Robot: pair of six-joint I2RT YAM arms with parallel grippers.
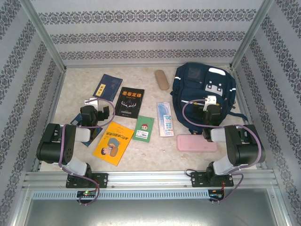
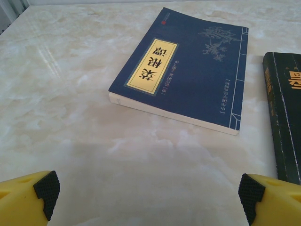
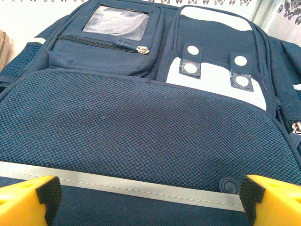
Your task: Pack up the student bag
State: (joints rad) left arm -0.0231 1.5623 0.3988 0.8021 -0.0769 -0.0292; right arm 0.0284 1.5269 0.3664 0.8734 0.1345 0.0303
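One student bag (image 1: 204, 87) lies flat in the worktop's (image 1: 150, 157) far right corner, the right gripper (image 3: 149, 197) spread wide and empty over its mesh pocket (image 3: 141, 122). Four volumes, two navy books (image 2: 188, 70), a black book (image 1: 130, 101) and yellow book (image 1: 113, 142), plus one green booklet (image 1: 143, 128), clear packet (image 1: 164, 118), tan case (image 1: 162, 79) and pink case (image 1: 196, 143), dot the middle. The left gripper (image 2: 149, 197), equally agape, hovers over bare marble near one navy book.

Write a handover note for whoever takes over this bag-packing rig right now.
Left gripper: open, empty, over the pale marble tabletop, short of the navy-blue paperback book.
Right gripper: open, empty, over the large navy-blue fabric backpack, lying flat at far right.
Done: apparently nothing packed.
Left: that book, the black paperback and the flat pink rectangular case lie outside the backpack; load them.
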